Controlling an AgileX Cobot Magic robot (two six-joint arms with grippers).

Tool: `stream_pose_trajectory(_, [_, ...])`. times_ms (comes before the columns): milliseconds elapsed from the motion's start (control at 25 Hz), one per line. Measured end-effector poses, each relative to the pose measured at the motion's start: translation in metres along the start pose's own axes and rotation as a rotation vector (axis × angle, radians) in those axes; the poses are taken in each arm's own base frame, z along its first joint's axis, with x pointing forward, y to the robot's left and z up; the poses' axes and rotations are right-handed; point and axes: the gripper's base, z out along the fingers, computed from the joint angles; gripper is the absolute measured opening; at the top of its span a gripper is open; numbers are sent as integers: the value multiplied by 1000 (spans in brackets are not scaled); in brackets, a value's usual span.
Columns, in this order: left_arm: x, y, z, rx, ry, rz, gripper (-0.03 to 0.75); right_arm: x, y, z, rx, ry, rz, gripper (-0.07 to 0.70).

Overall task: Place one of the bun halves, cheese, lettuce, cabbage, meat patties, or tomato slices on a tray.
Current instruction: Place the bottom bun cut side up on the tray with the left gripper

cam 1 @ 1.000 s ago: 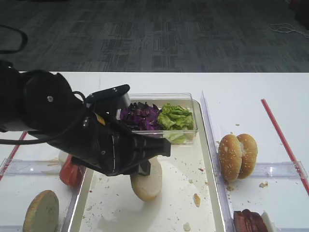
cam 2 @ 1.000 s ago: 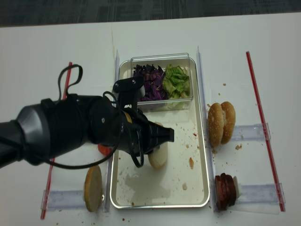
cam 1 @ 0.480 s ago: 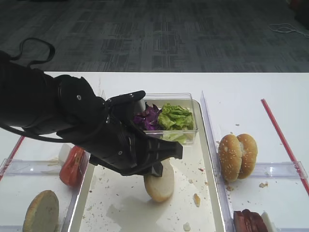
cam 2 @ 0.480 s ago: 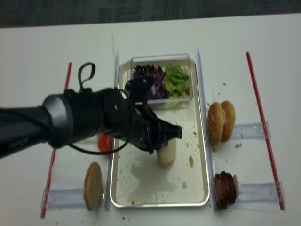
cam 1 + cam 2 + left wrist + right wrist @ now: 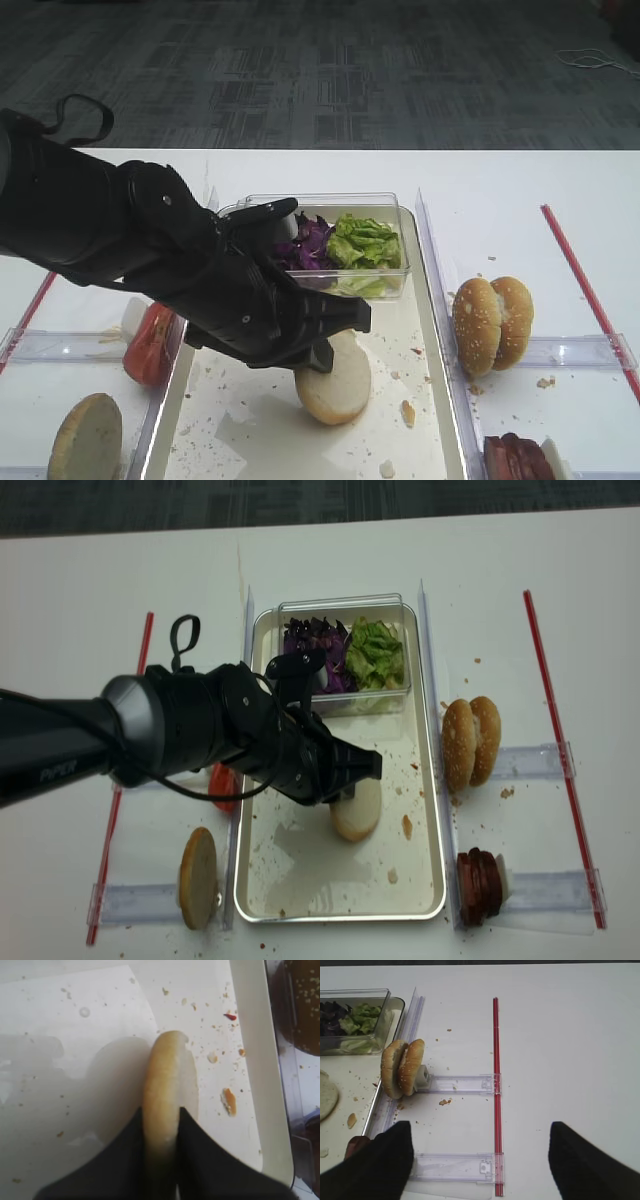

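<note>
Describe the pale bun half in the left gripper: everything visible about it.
The bun half is a round, flat disc with a pale cream cut face and a golden-brown rim, soft and bready in look. In the left wrist view it stands on edge, pinched between the fingers of the left gripper. From above it tilts, its lower edge about at the crumb-strewn floor of the tray, near the middle. Nothing else touches it.
</note>
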Motion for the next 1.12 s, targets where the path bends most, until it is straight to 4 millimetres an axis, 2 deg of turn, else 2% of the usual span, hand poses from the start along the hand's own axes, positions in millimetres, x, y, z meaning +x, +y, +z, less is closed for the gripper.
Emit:
stream_pose_trajectory(80, [0,0,0,1,4,2,204,0,0,0,0,0,0,589])
stream_pose_trajectory(240, [0,1,0,0,8,-1,412,0,0,0,0,-2,0,589])
stream_pose_trajectory(360, [-3,7,-2,-6,10,-20,499,0,0,0,0,-2,0,589])
stream_pose_trajectory(720, [-5,13,-3,-11,23,-21,527,0,0,0,0,-2,0,589])
stream_pose_trajectory(1120, [-8,-6,-42,57,-58,49,527,0,0,0,0,-2,0,589])
